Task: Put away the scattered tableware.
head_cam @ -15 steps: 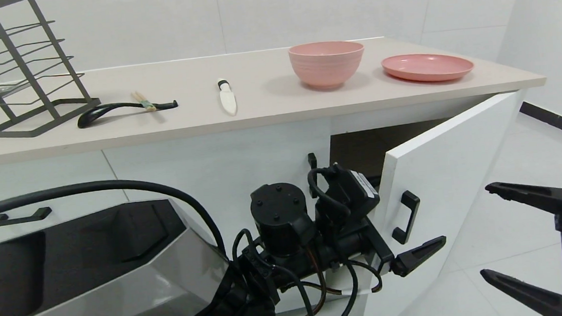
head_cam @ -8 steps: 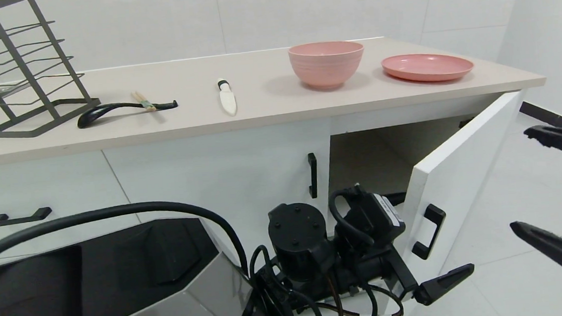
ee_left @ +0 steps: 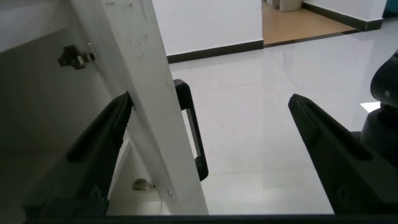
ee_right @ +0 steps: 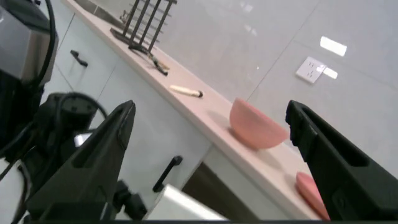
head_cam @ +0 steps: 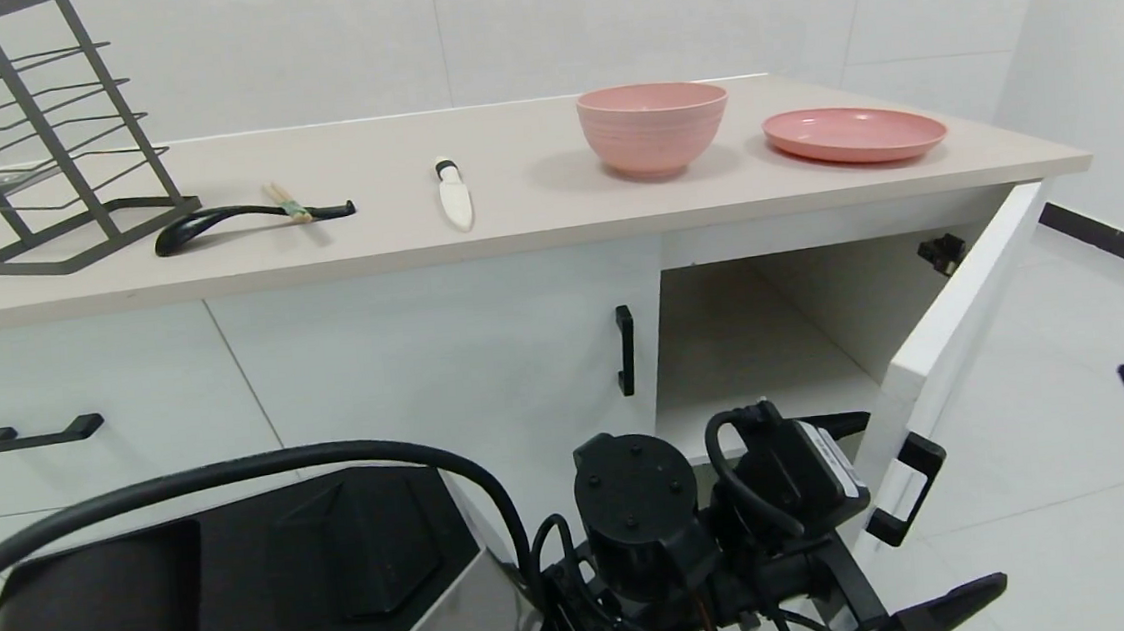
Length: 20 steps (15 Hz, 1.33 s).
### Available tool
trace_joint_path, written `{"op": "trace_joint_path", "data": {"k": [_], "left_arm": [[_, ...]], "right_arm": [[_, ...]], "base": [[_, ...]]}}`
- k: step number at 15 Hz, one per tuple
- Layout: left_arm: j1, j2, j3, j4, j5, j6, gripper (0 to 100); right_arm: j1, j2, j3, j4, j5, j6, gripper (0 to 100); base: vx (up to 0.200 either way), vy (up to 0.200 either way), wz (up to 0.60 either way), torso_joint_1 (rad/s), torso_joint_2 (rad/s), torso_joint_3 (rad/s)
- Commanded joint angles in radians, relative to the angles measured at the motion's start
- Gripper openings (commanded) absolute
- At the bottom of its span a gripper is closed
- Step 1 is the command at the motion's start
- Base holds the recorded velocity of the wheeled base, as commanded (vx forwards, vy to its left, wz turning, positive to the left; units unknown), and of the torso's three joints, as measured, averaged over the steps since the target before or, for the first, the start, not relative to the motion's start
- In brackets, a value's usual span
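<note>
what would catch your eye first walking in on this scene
The pink bowl and pink plate stand out at the right end of the pale counter. Below them, the white cabinet door stands wide open, with the open left gripper straddling its edge.

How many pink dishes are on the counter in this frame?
2: a pink bowl toward the right part of the counter, and a pink plate beside it near the right end, not touching. None seems hidden.

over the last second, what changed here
The cabinet door swung wider open as the left claw, straddling its edge, moved right. The right claw drifted up and off right. Bowl, plate, knife, spoon and chopsticks stayed on the counter.
</note>
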Motion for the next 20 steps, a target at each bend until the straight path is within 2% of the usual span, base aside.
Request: {"op": "trace_joint_path", "data": {"k": [1,5,6,8,10,12,13,14,15,16,17,18,20], "left_arm": [[-0.014,0.01,-0.009,-0.001,0.0,0.0,100],[-0.064,0.053,-0.079,0.005,-0.006,-0.003,100],[-0.087,0.07,-0.105,0.004,-0.011,-0.015,100],[-0.161,0.114,-0.167,-0.007,-0.014,-0.06,100],[-0.227,0.146,-0.207,-0.021,-0.015,-0.078,100],[-0.248,0.172,-0.207,-0.023,-0.015,-0.13,100],[-0.236,0.186,-0.206,-0.049,-0.011,-0.17,100],[-0.207,0.18,-0.195,-0.079,-0.003,-0.196,100],[-0.155,0.153,-0.174,-0.102,-0.003,-0.199,100],[-0.126,0.126,-0.152,-0.108,-0.001,-0.199,100],[-0.018,0.021,-0.029,-0.122,-0.001,-0.199,100],[0.011,-0.013,0.015,-0.122,-0.001,-0.199,100],[0.143,-0.24,0.274,-0.122,-0.003,-0.19,100]], "right_arm": [[0.0,-0.01,-0.031,0.0,0.001,0.0,100],[0.0,-0.01,-0.079,0.0,0.001,-0.002,100],[0.002,-0.011,-0.093,-0.001,0.001,-0.002,100],[0.008,-0.019,-0.134,-0.001,0.001,-0.003,100],[0.01,-0.028,-0.162,-0.001,0.001,-0.005,100],[0.011,-0.036,-0.166,-0.001,0.001,-0.005,100],[0.01,-0.041,-0.166,-0.001,0.001,-0.005,100],[0.01,-0.044,-0.166,-0.001,0.001,-0.005,100],[0.01,-0.053,-0.165,-0.001,0.001,-0.006,100],[0.01,-0.054,-0.165,0.0,-0.001,-0.006,100],[0.008,-0.059,-0.159,0.0,-0.001,-0.006,100],[0.008,-0.059,-0.154,0.002,-0.001,-0.006,100],[-0.004,-0.056,-0.062,0.012,-0.006,-0.006,100]], "base": [[0.0,0.0,0.0,0.0,0.0,0.0],[0.0,0.0,0.0,0.0,0.0,0.0],[0.0,0.0,0.0,0.0,0.0,0.0],[0.0,0.0,0.0,0.0,0.0,0.0],[0.0,0.0,0.0,0.0,0.0,0.0],[0.0,0.0,0.0,0.0,0.0,0.0],[0.0,0.0,0.0,0.0,0.0,0.0],[0.0,0.0,0.0,0.0,0.0,0.0],[0.0,0.0,0.0,0.0,0.0,0.0],[0.0,0.0,0.0,0.0,0.0,0.0],[0.0,0.0,0.0,0.0,0.0,0.0],[0.0,0.0,0.0,0.0,0.0,0.0],[0.0,0.0,0.0,0.0,0.0,0.0]]}}
